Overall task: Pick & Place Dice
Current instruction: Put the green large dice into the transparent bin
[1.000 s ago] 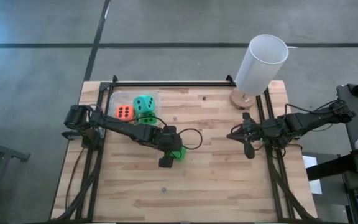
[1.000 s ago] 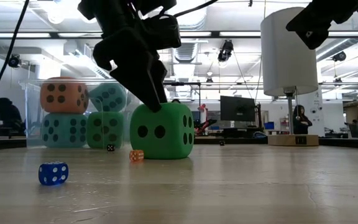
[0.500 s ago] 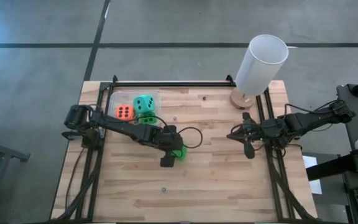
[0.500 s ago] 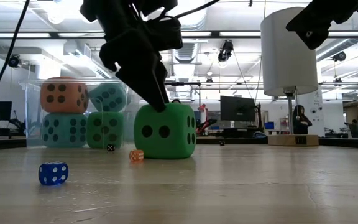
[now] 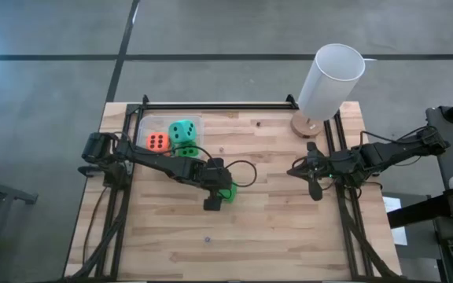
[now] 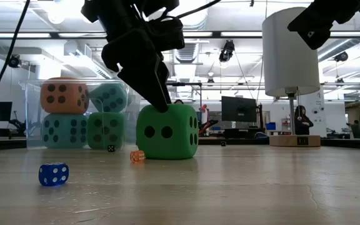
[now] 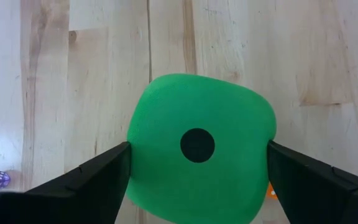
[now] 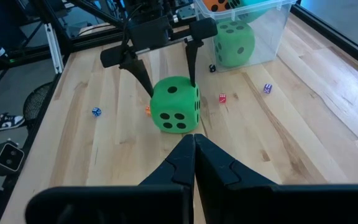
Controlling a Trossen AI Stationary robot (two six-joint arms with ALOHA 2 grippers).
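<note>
High view first, reading from the left: we see the clear tub [image 5: 169, 135] near the table's far left corner, with an orange die [image 5: 157, 142] and a teal die [image 5: 183, 130] lying in it. The low view shows more big dice stacked behind its wall, which suggests the tub is where the dice are collected. Our left arm reaches from its base at the left edge diagonally toward the table's middle, and the left gripper [image 5: 213, 196] hangs over the bright green die [image 6: 167, 131] that sits on the bare wood, well apart from the tub.

From the left wrist view we judge why the fingers stand as they do: the fingers [image 7: 92, 177] are spread wide, one on each side of the die's single-pip top face, right at its flanks. Whether they already press the soft sides we cannot tell; the die rests on the table, not lifted. The wrist points steeply down, so the pincer straddles the cube from above.

A few tiny dice lie scattered near it, among them a blue one [image 6: 54, 174].

Farther right, the white cylinder [image 5: 330, 80] stands on its wooden base, and the right gripper [image 5: 314, 187] waits near the right rail, its fingers pressed together on nothing.
</note>
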